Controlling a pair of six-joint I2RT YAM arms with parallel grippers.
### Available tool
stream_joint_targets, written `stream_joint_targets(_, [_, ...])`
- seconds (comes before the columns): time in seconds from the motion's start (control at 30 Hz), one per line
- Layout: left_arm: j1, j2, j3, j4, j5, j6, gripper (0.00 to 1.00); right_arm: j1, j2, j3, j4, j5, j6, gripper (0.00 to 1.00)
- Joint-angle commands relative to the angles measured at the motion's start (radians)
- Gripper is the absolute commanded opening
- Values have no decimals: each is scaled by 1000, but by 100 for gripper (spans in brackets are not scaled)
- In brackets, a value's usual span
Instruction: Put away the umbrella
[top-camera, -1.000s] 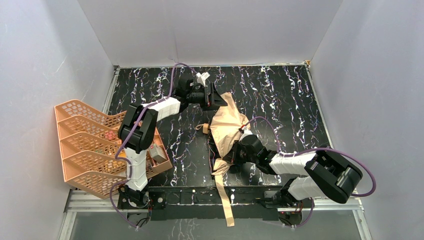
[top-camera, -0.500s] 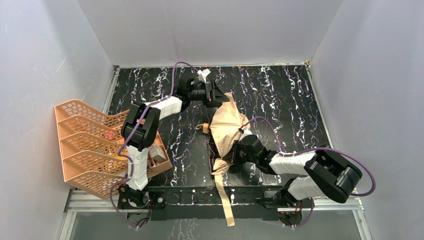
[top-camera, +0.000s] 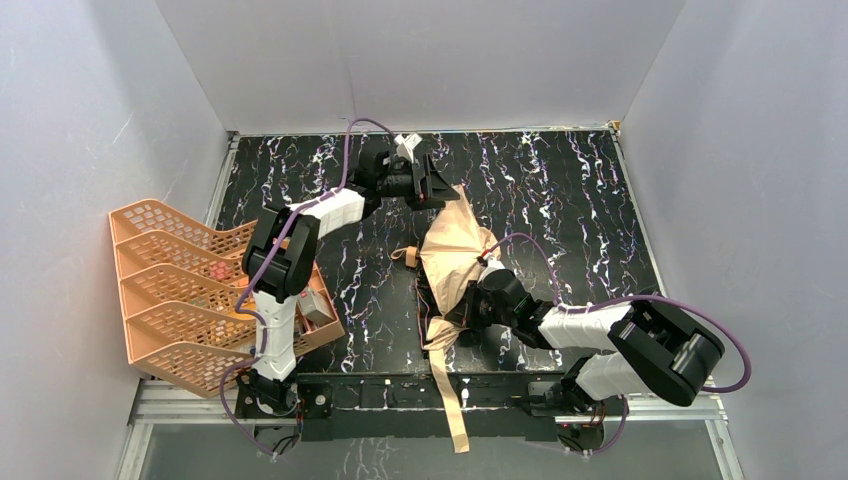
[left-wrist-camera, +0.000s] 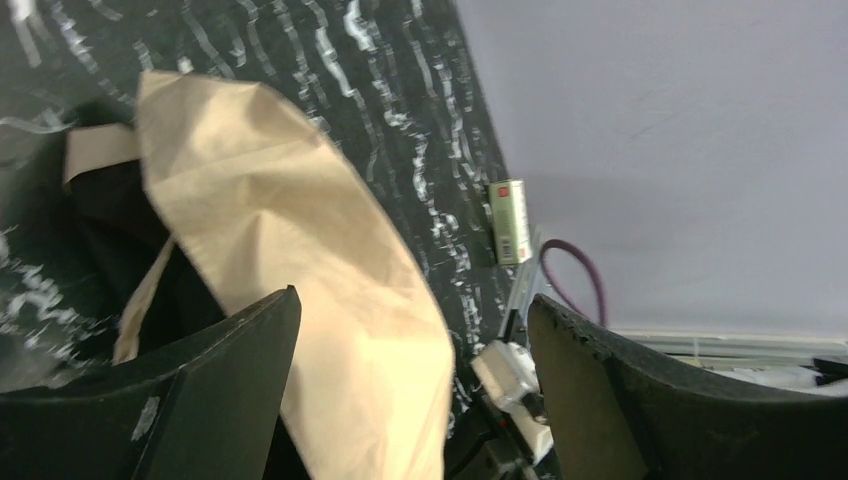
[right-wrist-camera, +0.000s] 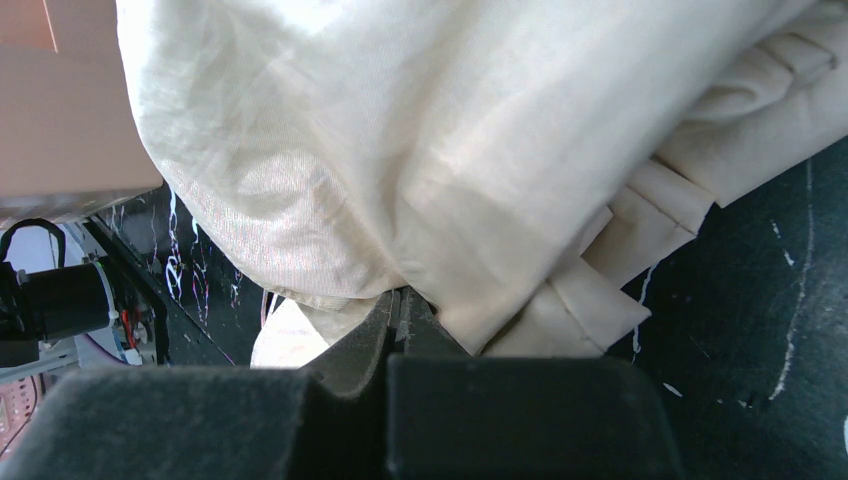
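The umbrella (top-camera: 455, 250) lies in the middle of the table (top-camera: 570, 190), half collapsed, the tan side of the canopy up. Its small handle (top-camera: 408, 256) points to the left, and its long strap (top-camera: 447, 385) hangs over the near edge.

I judge it as light but awkward. The cloth is soft and thin, it slides and folds under any push, and only the ribs and the shaft are stiff. The ribs are thin, so I would not bend them hard. The best places to hold are the handle or the shaft, because loose cloth gives no control.

My right gripper (top-camera: 460, 315) is at the near part of the canopy. In the right wrist view it (right-wrist-camera: 400, 305) is clenched completely, and a fold of the tan cloth seems to be pinched at the tips.

My left gripper (top-camera: 437, 190) is at the far tip of the canopy, released and wide. In the left wrist view the 2 fingers (left-wrist-camera: 230, 370) stand on both sides of the cloth edge and hold nothing
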Motion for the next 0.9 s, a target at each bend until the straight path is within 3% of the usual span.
stream_joint_targets(0.0, [-6,-76,-44,-176,-119,138,84,1,40,-14,-125,27,-30,0])
stream_joint_targets(0.17, [-3,-107,-73,-238,-251,186,91,2,40,-13,-124,25,-32,0])
stream_joint_targets(0.5, [-17,9,-29,-10,-45,51,89,2,24,-10,-144,30,-32,0])
stream_joint_targets(0.87, [-26,80,10,132,24,-56,87,1,16,-6,-156,30,-34,0])
